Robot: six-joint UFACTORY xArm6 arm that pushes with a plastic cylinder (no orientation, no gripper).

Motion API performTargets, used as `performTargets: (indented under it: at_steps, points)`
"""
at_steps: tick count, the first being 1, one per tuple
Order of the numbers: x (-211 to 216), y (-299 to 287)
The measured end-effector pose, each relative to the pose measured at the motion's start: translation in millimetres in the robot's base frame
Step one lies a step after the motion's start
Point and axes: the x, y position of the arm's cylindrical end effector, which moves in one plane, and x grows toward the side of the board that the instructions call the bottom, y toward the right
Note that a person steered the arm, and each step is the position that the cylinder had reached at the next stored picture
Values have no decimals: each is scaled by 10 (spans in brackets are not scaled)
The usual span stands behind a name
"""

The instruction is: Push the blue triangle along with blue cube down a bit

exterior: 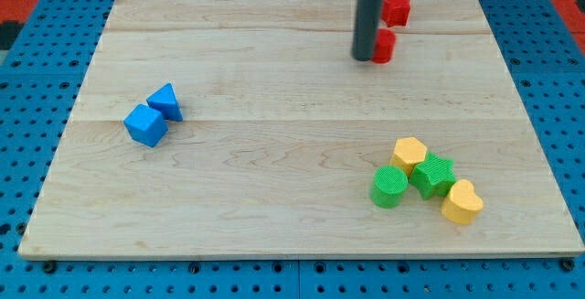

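Pale wood-grain table (274,198) sitting on blue pegboard. Blue triangle (165,101) and blue cube (145,124) touching, sitting left of centre, matte plastic. My tip (364,58) resting upper centre beside a red block (384,46), far from both. No fingers showing.

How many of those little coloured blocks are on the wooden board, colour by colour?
Blue: 2, a blue triangle touching a blue cube at the view's left.
Red: 2, one red block at the view's top and another red block right beside my tip.
Yellow: 2, a yellow block and a yellow heart.
Green: 2, a green cylinder and a green block.
Total: 8
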Motion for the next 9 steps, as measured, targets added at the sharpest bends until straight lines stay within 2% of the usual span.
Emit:
performTargets:
  at_steps: [1,2,3,4,6,9]
  points:
    - [3,619]
    - [-72,695]
    - [-502,382]
    - [-252,395]
    - [-228,-115]
    - [-63,54]
